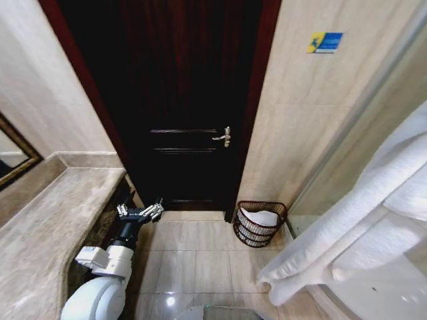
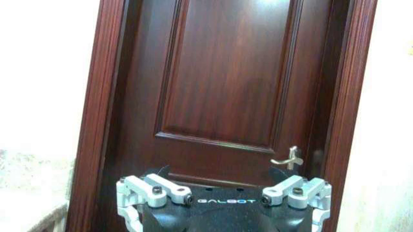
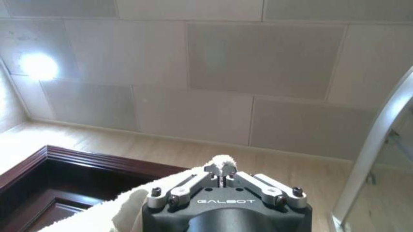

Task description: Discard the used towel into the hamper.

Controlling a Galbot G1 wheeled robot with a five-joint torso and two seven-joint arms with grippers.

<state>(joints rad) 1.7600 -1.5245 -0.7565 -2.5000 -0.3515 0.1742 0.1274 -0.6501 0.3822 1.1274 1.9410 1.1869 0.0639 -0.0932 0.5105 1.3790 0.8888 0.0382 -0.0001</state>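
Observation:
In the right wrist view my right gripper (image 3: 221,170) points up toward the ceiling and is shut on a fold of the white towel (image 3: 123,210), which drapes down past its body. In the head view the towel (image 1: 363,220) hangs in thick folds across the right side, close to the camera, and its upper end runs out of frame. The hamper (image 1: 259,224), a dark open-weave basket with something white inside, stands on the floor by the door frame, left of and beyond the towel's lower end. My left gripper (image 1: 140,213) is open low beside the counter, facing the door.
A dark wooden door (image 1: 183,100) with a metal handle (image 1: 224,137) fills the far wall. A stone counter (image 1: 47,227) runs along the left, with a mirror edge above it. Beige floor tiles (image 1: 193,250) lie between counter and hamper. A glass partition (image 1: 347,140) stands on the right.

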